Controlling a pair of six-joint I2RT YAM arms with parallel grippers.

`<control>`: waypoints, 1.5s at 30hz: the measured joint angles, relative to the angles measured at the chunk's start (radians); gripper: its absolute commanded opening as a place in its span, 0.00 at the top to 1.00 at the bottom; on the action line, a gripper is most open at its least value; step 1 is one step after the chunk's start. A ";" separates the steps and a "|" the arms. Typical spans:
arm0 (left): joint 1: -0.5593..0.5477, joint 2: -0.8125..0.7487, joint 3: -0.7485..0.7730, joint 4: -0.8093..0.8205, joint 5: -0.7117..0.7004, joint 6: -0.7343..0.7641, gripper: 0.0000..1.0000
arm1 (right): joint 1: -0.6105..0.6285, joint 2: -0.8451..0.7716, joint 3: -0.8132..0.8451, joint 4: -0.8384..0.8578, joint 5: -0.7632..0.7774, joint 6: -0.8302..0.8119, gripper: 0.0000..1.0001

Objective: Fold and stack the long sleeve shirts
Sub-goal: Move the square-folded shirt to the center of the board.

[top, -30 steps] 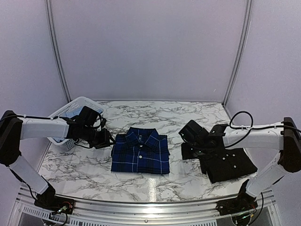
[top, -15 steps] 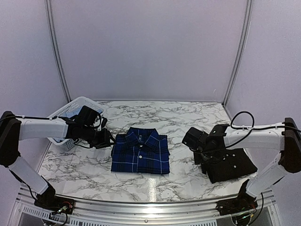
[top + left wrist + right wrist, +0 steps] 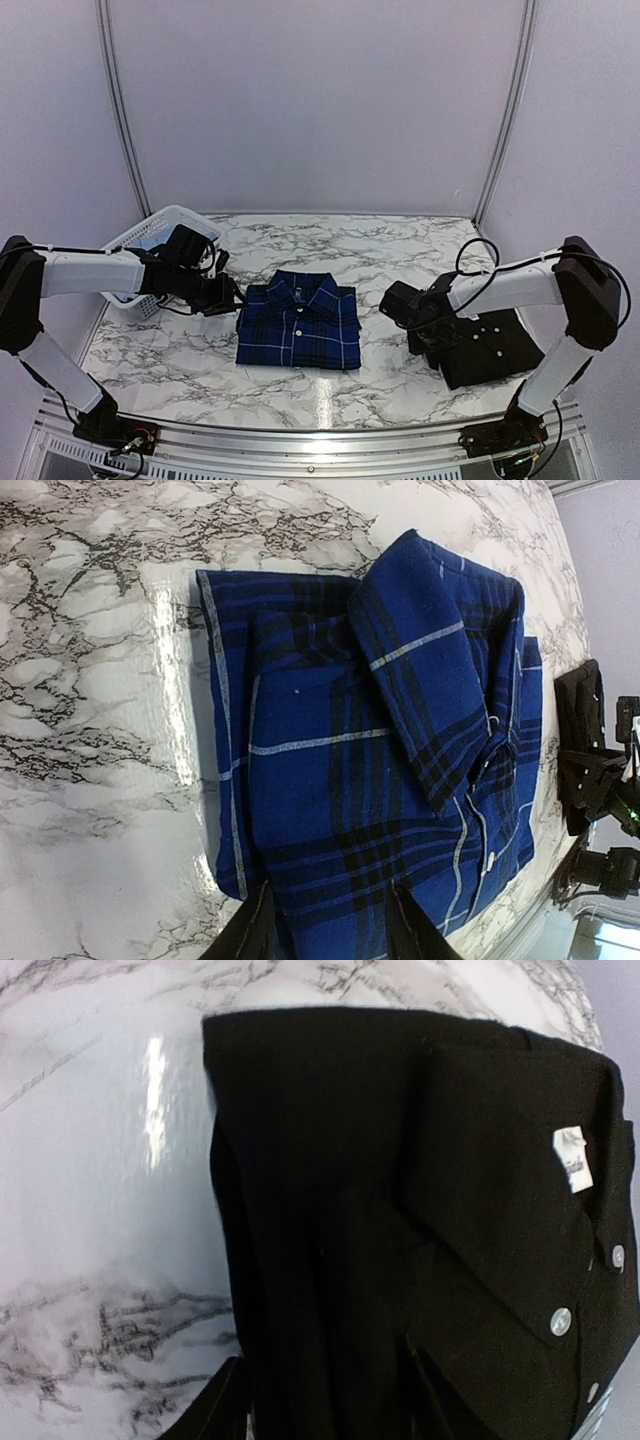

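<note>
The folded blue-and-navy plaid shirt [image 3: 300,325] lies flat at the table's middle, collar toward the back. My left gripper [image 3: 232,297] sits low at its far left corner. In the left wrist view the plaid shirt [image 3: 340,760] runs down between the two fingers of the left gripper [image 3: 327,880], which hold nothing. The folded black shirt [image 3: 490,345] with white buttons lies at the right. My right gripper [image 3: 428,335] rests on its left edge. In the right wrist view the right gripper [image 3: 320,1350] has its jaws apart, astride a ridge of the black shirt [image 3: 420,1210].
A white lattice basket [image 3: 128,243] stands at the back left behind my left arm, with something pale blue inside. The metal rail [image 3: 320,440] runs along the near table edge. Grey walls close the back and sides.
My right gripper has come down and to the right from above the table onto the black shirt's left edge, and that arm's elbow has risen. The left arm and plaid shirt have not moved.
</note>
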 measured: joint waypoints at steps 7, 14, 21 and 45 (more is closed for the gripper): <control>0.007 0.003 0.000 -0.002 0.001 0.003 0.60 | -0.026 0.088 0.066 0.037 0.026 -0.048 0.95; 0.019 0.003 -0.002 -0.003 0.003 0.006 0.60 | -0.036 0.209 0.214 0.072 0.027 -0.128 1.00; 0.023 -0.002 -0.018 -0.005 0.003 0.005 0.60 | -0.052 0.368 0.444 0.161 -0.003 -0.239 1.00; 0.026 -0.018 -0.041 -0.011 -0.012 -0.002 0.54 | -0.217 0.491 0.666 0.362 -0.298 -0.378 0.58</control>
